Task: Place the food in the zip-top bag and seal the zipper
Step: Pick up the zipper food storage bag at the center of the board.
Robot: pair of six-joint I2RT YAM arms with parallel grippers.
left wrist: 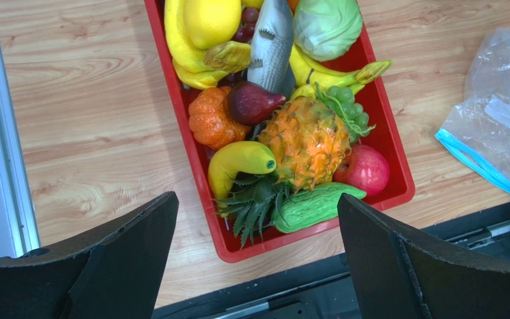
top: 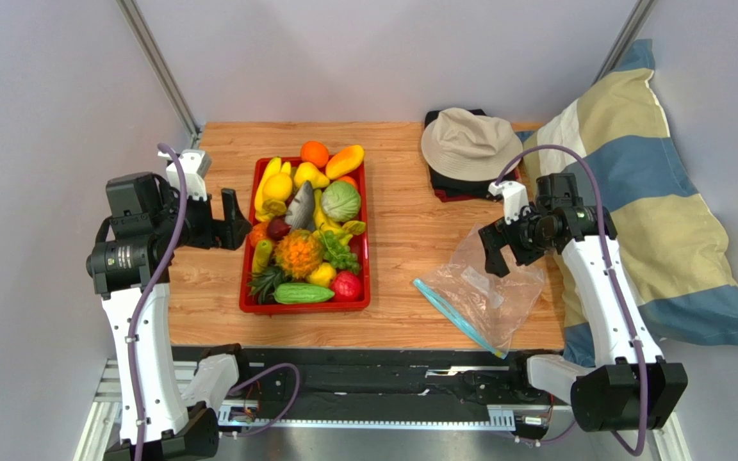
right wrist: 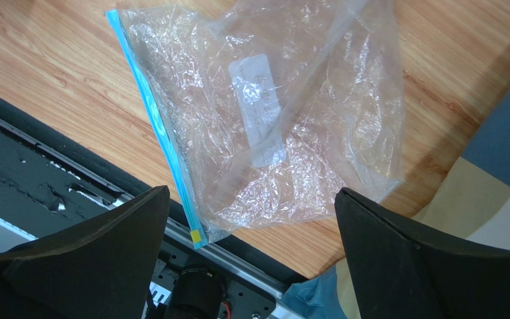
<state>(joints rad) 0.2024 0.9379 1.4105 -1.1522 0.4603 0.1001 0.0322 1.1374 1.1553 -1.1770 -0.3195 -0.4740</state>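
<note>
Right of centre on the surface, the zip-top bag lies flat — left fingers and right fingers wide, empty — its limp film may slide when pinched.

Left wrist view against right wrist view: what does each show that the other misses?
Only the left wrist: the red tray heaped with toys, among them the pineapple, cucumber and red apple. Only the right wrist: the striped pillow. Both: the zip-top bag, its blue zipper and the wooden table.
</note>
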